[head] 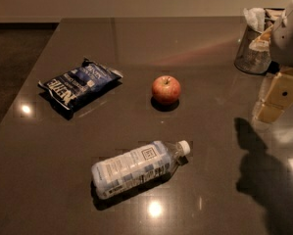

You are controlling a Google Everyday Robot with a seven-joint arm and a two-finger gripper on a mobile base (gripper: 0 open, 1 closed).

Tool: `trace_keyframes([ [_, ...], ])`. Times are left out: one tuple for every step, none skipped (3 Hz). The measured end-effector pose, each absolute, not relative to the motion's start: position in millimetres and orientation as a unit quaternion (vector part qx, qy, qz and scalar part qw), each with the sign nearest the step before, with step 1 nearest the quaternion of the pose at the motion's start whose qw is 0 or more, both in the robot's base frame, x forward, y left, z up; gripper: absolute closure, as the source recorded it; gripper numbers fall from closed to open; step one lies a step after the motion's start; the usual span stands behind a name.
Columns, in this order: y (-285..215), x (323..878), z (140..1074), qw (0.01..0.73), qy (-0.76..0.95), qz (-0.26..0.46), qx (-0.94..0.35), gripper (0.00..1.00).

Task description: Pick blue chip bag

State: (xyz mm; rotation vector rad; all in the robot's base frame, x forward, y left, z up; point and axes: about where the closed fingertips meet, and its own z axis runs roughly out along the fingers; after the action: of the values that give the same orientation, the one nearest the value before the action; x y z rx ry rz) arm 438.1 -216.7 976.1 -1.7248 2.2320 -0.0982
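Note:
The blue chip bag (80, 84) lies flat on the dark table (48, 180) at the left, navy with white block lettering, turned at a slant. My gripper (276, 102) hangs above the table at the far right edge of the camera view, under the white arm housing (289, 33). It is far to the right of the bag, with nothing in it that I can see. Its shadow falls on the table below it.
A red apple (166, 89) stands mid-table between the bag and the gripper. A clear water bottle (136, 169) lies on its side near the front. A clear holder with napkins (254, 48) stands at the back right. The table's left edge drops to dark floor (13, 58).

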Motion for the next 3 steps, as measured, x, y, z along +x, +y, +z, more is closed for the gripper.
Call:
trace_keyframes([
  [-217,438,976,0.159,0.781,-0.034,-0.603,0.00],
  [-214,439,977,0.161,0.780,-0.030,-0.603,0.00],
  [-186,450,973,0.158,0.764,-0.022,-0.625,0.00],
])
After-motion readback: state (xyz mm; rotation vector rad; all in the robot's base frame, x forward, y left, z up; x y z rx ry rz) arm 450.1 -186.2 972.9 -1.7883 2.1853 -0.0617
